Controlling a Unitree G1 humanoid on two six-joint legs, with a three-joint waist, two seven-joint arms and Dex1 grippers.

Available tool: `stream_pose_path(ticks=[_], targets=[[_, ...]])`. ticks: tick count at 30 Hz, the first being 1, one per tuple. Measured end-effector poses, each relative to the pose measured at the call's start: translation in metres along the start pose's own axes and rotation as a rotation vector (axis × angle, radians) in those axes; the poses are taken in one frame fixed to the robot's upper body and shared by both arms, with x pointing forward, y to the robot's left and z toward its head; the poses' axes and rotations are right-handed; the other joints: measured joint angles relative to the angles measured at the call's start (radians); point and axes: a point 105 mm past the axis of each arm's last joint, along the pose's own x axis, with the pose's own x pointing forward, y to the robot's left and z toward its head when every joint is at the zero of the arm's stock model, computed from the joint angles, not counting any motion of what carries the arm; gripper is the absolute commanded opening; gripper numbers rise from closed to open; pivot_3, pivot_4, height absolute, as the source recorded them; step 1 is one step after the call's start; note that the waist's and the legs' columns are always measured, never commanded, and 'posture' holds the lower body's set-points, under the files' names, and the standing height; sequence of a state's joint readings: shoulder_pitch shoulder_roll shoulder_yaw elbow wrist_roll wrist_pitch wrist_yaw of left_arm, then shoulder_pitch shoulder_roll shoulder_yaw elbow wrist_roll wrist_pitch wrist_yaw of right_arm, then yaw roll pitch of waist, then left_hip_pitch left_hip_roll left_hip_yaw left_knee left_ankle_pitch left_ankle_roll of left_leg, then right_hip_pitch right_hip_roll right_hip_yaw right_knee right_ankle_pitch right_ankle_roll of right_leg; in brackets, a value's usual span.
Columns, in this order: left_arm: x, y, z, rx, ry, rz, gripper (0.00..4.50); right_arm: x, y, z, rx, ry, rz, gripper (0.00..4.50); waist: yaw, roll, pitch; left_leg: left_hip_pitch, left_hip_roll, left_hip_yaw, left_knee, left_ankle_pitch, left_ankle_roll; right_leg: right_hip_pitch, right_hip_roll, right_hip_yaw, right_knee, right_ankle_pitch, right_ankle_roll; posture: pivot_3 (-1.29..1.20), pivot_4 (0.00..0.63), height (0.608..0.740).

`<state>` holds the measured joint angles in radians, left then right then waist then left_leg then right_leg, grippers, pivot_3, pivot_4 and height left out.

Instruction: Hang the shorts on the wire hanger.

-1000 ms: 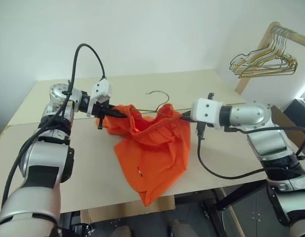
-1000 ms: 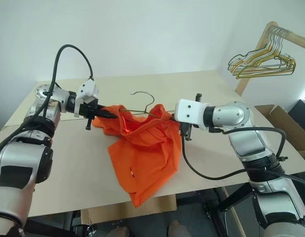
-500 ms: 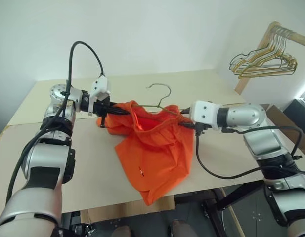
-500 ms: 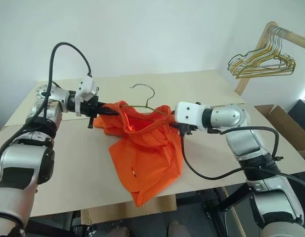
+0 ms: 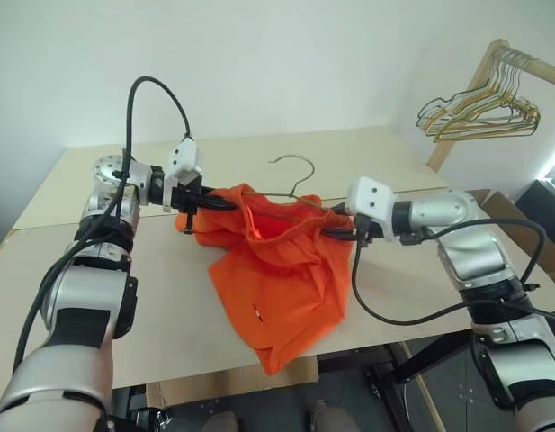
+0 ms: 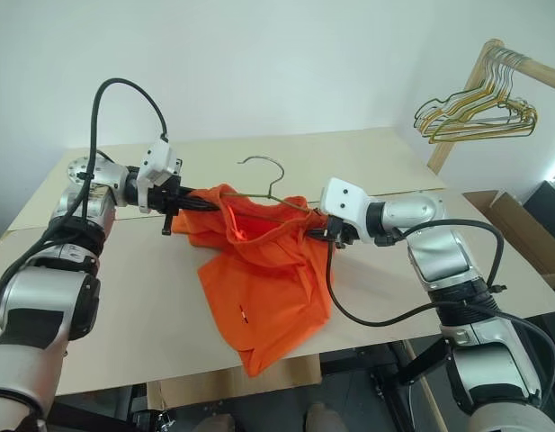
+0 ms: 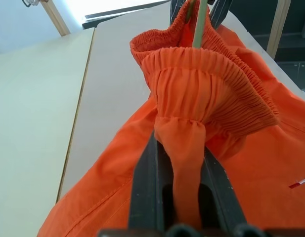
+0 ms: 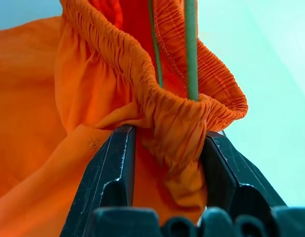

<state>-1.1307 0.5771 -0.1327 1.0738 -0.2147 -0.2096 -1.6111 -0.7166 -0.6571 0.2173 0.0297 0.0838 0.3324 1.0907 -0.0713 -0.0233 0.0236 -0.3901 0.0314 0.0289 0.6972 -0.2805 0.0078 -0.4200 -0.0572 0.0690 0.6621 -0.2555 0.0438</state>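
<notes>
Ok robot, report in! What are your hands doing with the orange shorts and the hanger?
Left gripper shut on shorts waistband. Right gripper around the other waistband end. Wire hanger threaded through waistband, hook up. Nothing in the way.

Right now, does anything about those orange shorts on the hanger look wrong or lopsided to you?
Yes. The shorts sag from the grippers, and the wire hanger tilts. Only the waistband is stretched between the left hand and right hand.

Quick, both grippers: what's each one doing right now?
Left gripper: shut on the shorts waistband.
Right gripper: jaws around the bunched waistband; firm grip cannot be told.
</notes>
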Motion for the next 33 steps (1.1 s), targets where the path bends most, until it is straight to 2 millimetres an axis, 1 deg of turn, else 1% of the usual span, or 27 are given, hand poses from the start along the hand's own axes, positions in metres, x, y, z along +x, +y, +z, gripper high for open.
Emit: stream_pose_path(ticks=[1, 2, 5, 7, 12, 15, 19, 23, 24, 27, 28, 33], targets=[[0.000, 0.000, 0.000, -0.001, -0.007, -0.001, 0.00, 0.000, -0.001, 0.002, 0.005, -0.001, -0.001, 1.74, 0.000, 0.000, 0.000, 0.000, 0.000, 0.000, 0.000, 0.000, 0.000, 0.000, 0.000, 0.000, 0.000, 0.000, 0.000, -0.03, 0.000, 0.740], [0.001, -0.001, 0.000, 0.000, -0.012, -0.001, 0.00, 0.000, -0.002, 0.003, 0.011, -0.003, -0.001, 1.58, 0.001, 0.000, 0.000, 0.000, 0.000, 0.000, 0.000, 0.000, 0.000, 0.000, 0.000, 0.000, 0.000, 0.000, 0.000, -0.03, 0.000, 0.740], [0.001, -0.001, 0.001, 0.003, -0.014, -0.003, 0.00, 0.000, -0.002, 0.002, 0.038, -0.001, 0.004, 0.56, 0.001, 0.000, 0.000, 0.000, 0.000, 0.000, 0.000, 0.000, 0.000, 0.000, 0.000, 0.000, 0.000, 0.000, 0.000, -0.03, 0.000, 0.740], [0.001, -0.001, 0.001, 0.004, -0.013, -0.003, 0.00, 0.001, -0.001, 0.002, 0.050, 0.002, 0.008, 0.03, 0.001, 0.000, 0.000, 0.000, 0.000, 0.000, 0.000, 0.000, 0.000, 0.000, 0.000, 0.000, 0.000, 0.000, 0.000, -0.03, 0.000, 0.740], [0.001, -0.001, 0.000, -0.002, -0.016, 0.001, 0.00, 0.001, -0.001, 0.001, 0.060, 0.002, 0.013, 0.02, 0.001, 0.000, 0.000, 0.000, 0.000, 0.000, 0.000, 0.000, 0.000, 0.000, 0.000, 0.000, 0.000, 0.000, 0.000, -0.03, 0.000, 0.740], [-0.001, 0.000, -0.003, -0.033, -0.028, 0.013, 0.63, 0.001, 0.000, 0.001, 0.067, -0.002, 0.019, 0.02, 0.001, 0.000, 0.000, 0.000, 0.000, 0.000, 0.000, 0.000, 0.000, 0.000, 0.000, 0.000, 0.000, 0.000, 0.000, -0.02, 0.000, 0.740], [-0.009, 0.003, -0.003, -0.037, -0.058, 0.058, 1.87, -0.004, 0.003, -0.005, 0.093, 0.006, 0.026, 0.02, 0.001, 0.000, 0.000, 0.000, 0.000, 0.000, 0.000, 0.000, 0.000, 0.000, 0.000, 0.000, 0.000, 0.000, 0.000, -0.03, 0.000, 0.740], [-0.028, 0.007, -0.005, -0.049, -0.057, 0.125, 3.18, -0.017, 0.001, -0.014, 0.128, 0.019, 0.003, 0.02, 0.001, 0.000, 0.000, 0.000, 0.000, 0.000, 0.000, 0.000, 0.000, 0.000, 0.000, 0.000, 0.000, 0.000, 0.000, -0.04, 0.000, 0.740], [-0.032, 0.007, -0.006, -0.049, -0.053, 0.139, 3.38, -0.021, 0.000, -0.014, 0.125, 0.022, -0.004, 0.02, 0.001, 0.000, 0.000, 0.000, 0.000, 0.000, 0.000, 0.000, 0.000, 0.000, 0.000, 0.000, 0.000, 0.000, 0.000, -0.04, 0.000, 0.740], [-0.039, 0.010, -0.007, -0.037, -0.034, 0.178, 4.29, -0.030, 0.002, -0.017, 0.135, 0.025, -0.013, 0.02, 0.001, 0.000, 0.000, 0.000, 0.000, 0.000, 0.000, 0.000, 0.000, 0.000, 0.000, 0.000, -0.001, 0.000, 0.000, -0.05, 0.000, 0.740], [-0.041, 0.011, -0.007, -0.040, -0.035, 0.194, 4.50, -0.033, 0.003, -0.019, 0.140, 0.027, -0.010, 0.02, 0.001, 0.000, 0.000, 0.000, 0.000, 0.000, 0.000, 0.000, 0.000, 0.000, 0.000, 0.000, -0.001, 0.000, 0.000, -0.05, 0.000, 0.740], [-0.047, 0.011, -0.009, -0.057, -0.043, 0.215, 4.50, -0.049, 0.006, -0.021, 0.147, 0.031, -0.009, 0.02, 0.001, 0.000, 0.000, 0.000, 0.000, 0.000, 0.000, 0.000, 0.000, 0.000, 0.000, 0.000, -0.002, 0.000, 0.000, -0.08, 0.000, 0.740]])
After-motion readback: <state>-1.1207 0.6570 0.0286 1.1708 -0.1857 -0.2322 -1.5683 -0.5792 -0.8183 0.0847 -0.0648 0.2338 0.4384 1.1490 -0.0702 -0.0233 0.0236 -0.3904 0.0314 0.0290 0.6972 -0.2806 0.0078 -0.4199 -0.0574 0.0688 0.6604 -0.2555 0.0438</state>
